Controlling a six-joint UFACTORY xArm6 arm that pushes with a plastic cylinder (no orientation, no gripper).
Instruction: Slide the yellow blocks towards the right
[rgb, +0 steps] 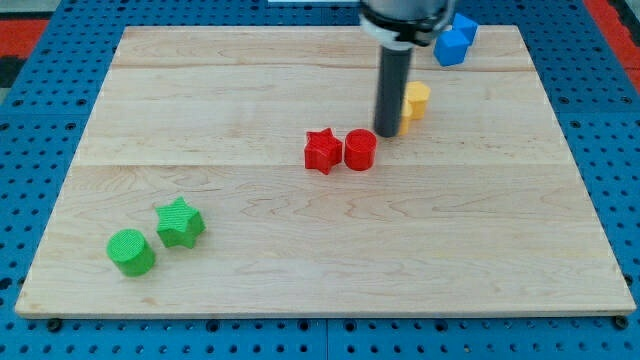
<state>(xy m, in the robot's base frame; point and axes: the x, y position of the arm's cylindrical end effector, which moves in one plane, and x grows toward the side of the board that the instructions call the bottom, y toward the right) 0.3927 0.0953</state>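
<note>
My tip (387, 131) rests on the board just right of centre, touching the left side of a yellow block (415, 100), whose shape I cannot make out because the rod hides part of it. A second yellow block, a hexagon, shows just behind the first. A red star (322, 151) and a red cylinder (360, 149) sit side by side just below and left of my tip.
Two blue blocks (455, 40) sit near the board's top right edge. A green star (180, 222) and a green cylinder (131, 251) sit at the lower left. The wooden board (300, 260) lies on a blue pegboard.
</note>
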